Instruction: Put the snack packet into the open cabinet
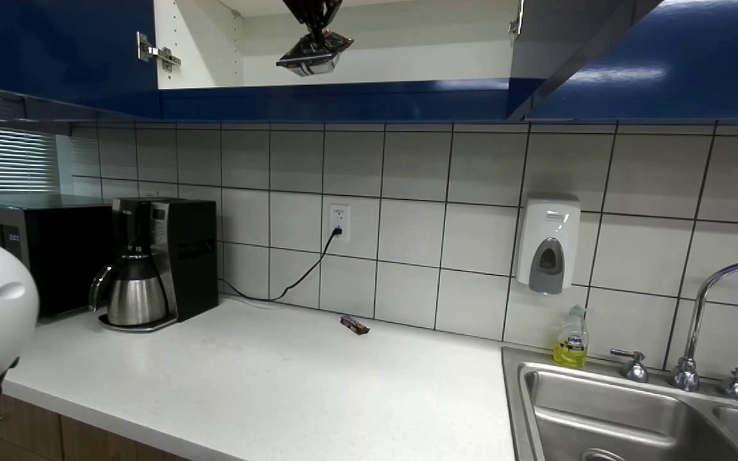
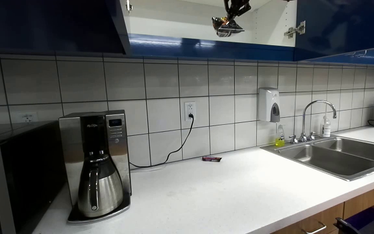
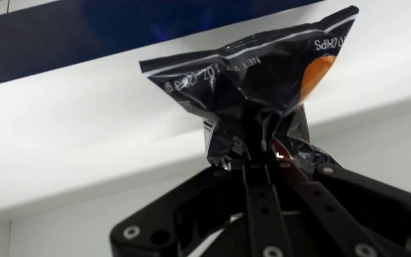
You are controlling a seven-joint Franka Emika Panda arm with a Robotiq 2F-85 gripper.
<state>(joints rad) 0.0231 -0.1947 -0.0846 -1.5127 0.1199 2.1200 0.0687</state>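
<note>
Snack packet (image 3: 248, 80) in pincer (image 3: 268, 160), at mouth of open cabinet (image 1: 420, 54)

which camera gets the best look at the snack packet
The wrist view: the snack packet appears large, pinched by the end effector, with some upside-down lettering readable. Both exterior views show it small, hanging from the end effector against the white interior of the open cabinet, its lettering illegible.

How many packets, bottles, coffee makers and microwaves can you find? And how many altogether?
Packets: 2 (snack packet in the gripper, small packet on the counter)
Bottles: 2 (yellow bottle, pale bottle)
Coffee maker: 1
Microwave: 1
Total: 6
</note>
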